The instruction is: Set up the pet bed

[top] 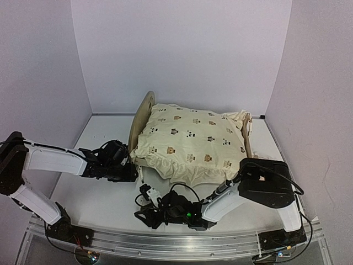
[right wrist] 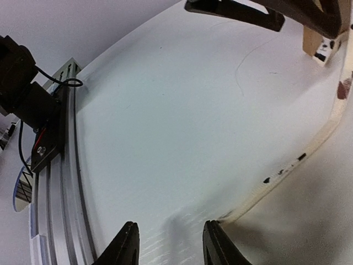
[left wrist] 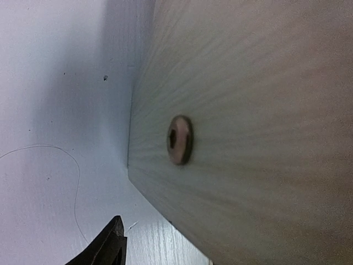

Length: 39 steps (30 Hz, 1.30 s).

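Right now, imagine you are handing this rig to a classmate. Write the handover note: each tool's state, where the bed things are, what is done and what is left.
Left tool: low at the rounded-headboard end of the pet bed; only one finger shows, but it is part open.
Right tool: open, empty, low over the table in front of the bed.
Done: bed stands upright mid-table, cream cushion lies on it.
Left: cushion hangs over the near side, so probably needs straightening; one of its ties hangs down to the table.
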Each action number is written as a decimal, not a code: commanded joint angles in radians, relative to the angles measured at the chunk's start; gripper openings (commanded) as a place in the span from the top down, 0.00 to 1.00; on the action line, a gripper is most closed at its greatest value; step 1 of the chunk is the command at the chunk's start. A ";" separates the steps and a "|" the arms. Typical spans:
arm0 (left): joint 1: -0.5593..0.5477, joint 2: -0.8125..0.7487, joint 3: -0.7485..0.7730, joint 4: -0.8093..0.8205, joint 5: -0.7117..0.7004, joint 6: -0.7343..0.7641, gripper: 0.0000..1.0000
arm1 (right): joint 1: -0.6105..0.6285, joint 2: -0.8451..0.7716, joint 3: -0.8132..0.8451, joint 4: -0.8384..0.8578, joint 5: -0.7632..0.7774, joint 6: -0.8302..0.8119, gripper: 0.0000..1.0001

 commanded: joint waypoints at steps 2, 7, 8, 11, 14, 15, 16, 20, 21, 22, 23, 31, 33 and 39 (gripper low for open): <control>-0.041 0.021 -0.002 0.086 -0.008 -0.010 0.50 | -0.003 -0.034 -0.013 -0.006 -0.048 -0.034 0.59; -0.046 -0.060 -0.015 0.007 -0.073 -0.007 0.48 | -0.003 -0.113 -0.077 -0.056 0.054 -0.056 0.58; -0.046 -0.092 -0.026 -0.007 -0.082 -0.003 0.48 | -0.003 -0.127 -0.081 -0.085 0.078 -0.062 0.58; -0.046 -0.178 -0.060 -0.047 -0.090 0.001 0.48 | -0.004 -0.155 -0.063 -0.168 0.173 -0.080 0.55; -0.046 -0.273 -0.105 -0.060 -0.097 -0.004 0.48 | -0.020 -0.153 -0.015 -0.250 0.234 -0.074 0.55; -0.046 -0.296 -0.118 -0.061 -0.104 -0.008 0.48 | -0.028 -0.144 0.013 -0.272 0.260 -0.063 0.55; -0.046 -0.316 -0.131 -0.063 -0.111 -0.013 0.48 | -0.039 -0.132 0.038 -0.292 0.272 -0.055 0.55; -0.046 -0.360 -0.161 -0.080 -0.121 -0.028 0.49 | -0.060 -0.064 0.147 -0.320 0.304 -0.090 0.54; -0.046 -0.369 -0.166 -0.081 -0.121 -0.029 0.49 | -0.061 -0.044 0.179 -0.320 0.304 -0.113 0.54; -0.046 -0.376 -0.171 -0.082 -0.122 -0.030 0.49 | -0.063 -0.024 0.207 -0.321 0.308 -0.144 0.54; -0.046 -0.383 -0.175 -0.083 -0.121 -0.032 0.50 | -0.064 -0.005 0.232 -0.322 0.317 -0.164 0.54; -0.046 -0.417 -0.187 -0.087 -0.097 -0.023 0.52 | -0.088 0.098 0.379 -0.335 0.446 -0.233 0.53; -0.046 -0.420 -0.188 -0.087 -0.090 -0.020 0.52 | -0.090 0.114 0.393 -0.346 0.483 -0.231 0.50; -0.046 -0.430 -0.196 -0.074 -0.071 -0.011 0.52 | -0.104 0.186 0.458 -0.347 0.529 -0.218 0.40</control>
